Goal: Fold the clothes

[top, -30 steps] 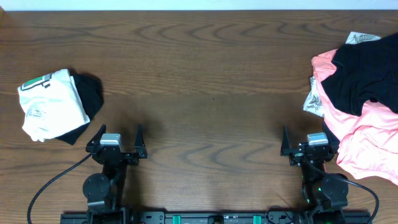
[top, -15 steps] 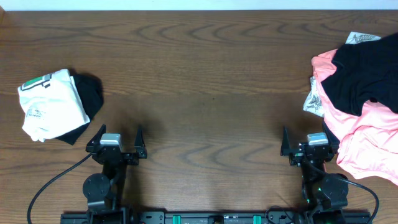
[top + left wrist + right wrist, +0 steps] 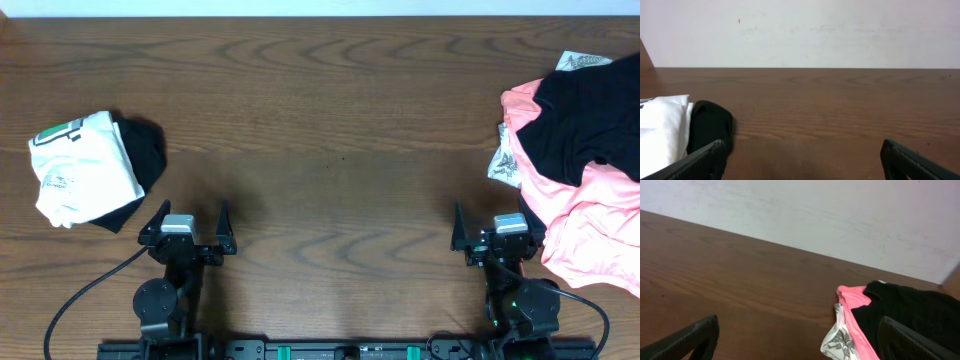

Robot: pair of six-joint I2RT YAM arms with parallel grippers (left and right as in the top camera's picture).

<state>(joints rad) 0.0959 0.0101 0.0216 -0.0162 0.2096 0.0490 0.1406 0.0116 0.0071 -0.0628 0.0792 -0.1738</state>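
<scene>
The clothes lie in two heaps. At the left edge, a folded white garment with green print (image 3: 82, 165) (image 3: 662, 130) rests on a black one (image 3: 147, 155) (image 3: 710, 125). At the right, a crumpled black shirt (image 3: 585, 120) (image 3: 912, 305) lies over salmon-pink garments (image 3: 590, 220) (image 3: 854, 307), with a white patterned piece (image 3: 505, 165) (image 3: 840, 342) sticking out. My left gripper (image 3: 192, 215) (image 3: 802, 167) is open and empty, just in front of the left heap. My right gripper (image 3: 492, 220) (image 3: 800, 345) is open and empty, beside the pink fabric.
The brown wooden table (image 3: 330, 130) stretches bare between the two heaps. A pale wall (image 3: 800, 30) rises behind the far edge. Black cables (image 3: 75, 300) loop from the grippers' wrists down to the front edge.
</scene>
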